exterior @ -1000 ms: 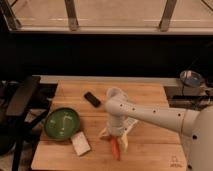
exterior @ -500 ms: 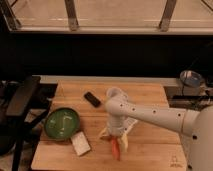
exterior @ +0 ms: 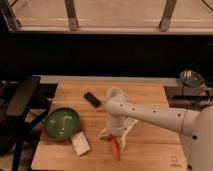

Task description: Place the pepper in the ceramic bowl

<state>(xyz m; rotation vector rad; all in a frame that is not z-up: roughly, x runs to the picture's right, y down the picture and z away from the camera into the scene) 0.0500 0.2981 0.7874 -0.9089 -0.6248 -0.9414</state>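
Observation:
The pepper (exterior: pixel 115 148) is a small orange-red tapered piece lying on the wooden table (exterior: pixel 150 150) near its front edge. My gripper (exterior: pixel 115 135) hangs at the end of the white arm (exterior: pixel 150 116), pointing down right over the pepper's upper end, touching it or just above it. The ceramic bowl (exterior: pixel 61 123) is round, dark green and glossy with pale marks inside. It stands on the table to the left of the gripper, about a bowl's width away.
A white flat packet (exterior: pixel 80 144) lies between the bowl and the pepper. A black oblong object (exterior: pixel 92 98) stands behind the gripper. A black chair (exterior: pixel 20 100) is at the left and a round metal thing (exterior: pixel 191 78) at the right.

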